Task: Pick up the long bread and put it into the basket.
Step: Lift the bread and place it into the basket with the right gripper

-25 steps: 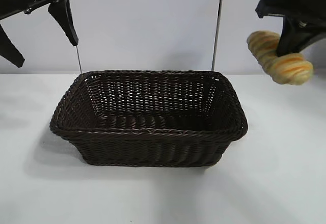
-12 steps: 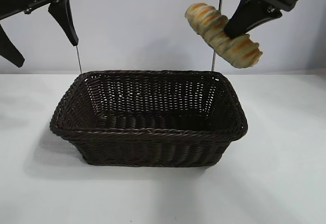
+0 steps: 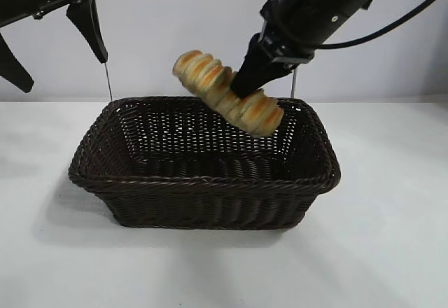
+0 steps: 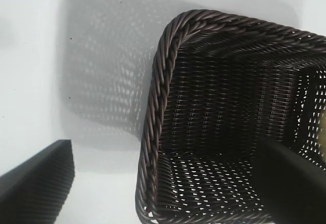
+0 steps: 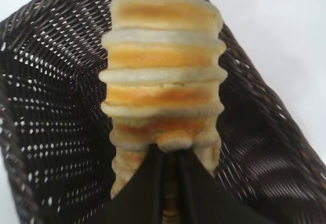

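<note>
The long bread (image 3: 225, 101), golden with orange-brown ridges, hangs tilted in the air just above the back right part of the dark brown wicker basket (image 3: 203, 184). My right gripper (image 3: 245, 89) is shut on it, pinching its middle from above. In the right wrist view the long bread (image 5: 163, 66) stretches out past the black fingers (image 5: 147, 183) over the basket's inside (image 5: 56, 132). My left gripper (image 3: 59, 49) hangs open, high at the back left, clear of the basket. In the left wrist view its fingers (image 4: 35, 183) straddle the near corner of the basket's rim (image 4: 155, 107).
The basket stands in the middle of a white table (image 3: 392, 238). A thin vertical rod (image 3: 108, 84) rises behind the basket's left corner and another (image 3: 302, 14) behind its right corner. White tabletop lies in front of and beside the basket.
My right arm has swung the long bread leftward and down, from the far right beside the basket to just over its back right part. The left arm has stayed still.
</note>
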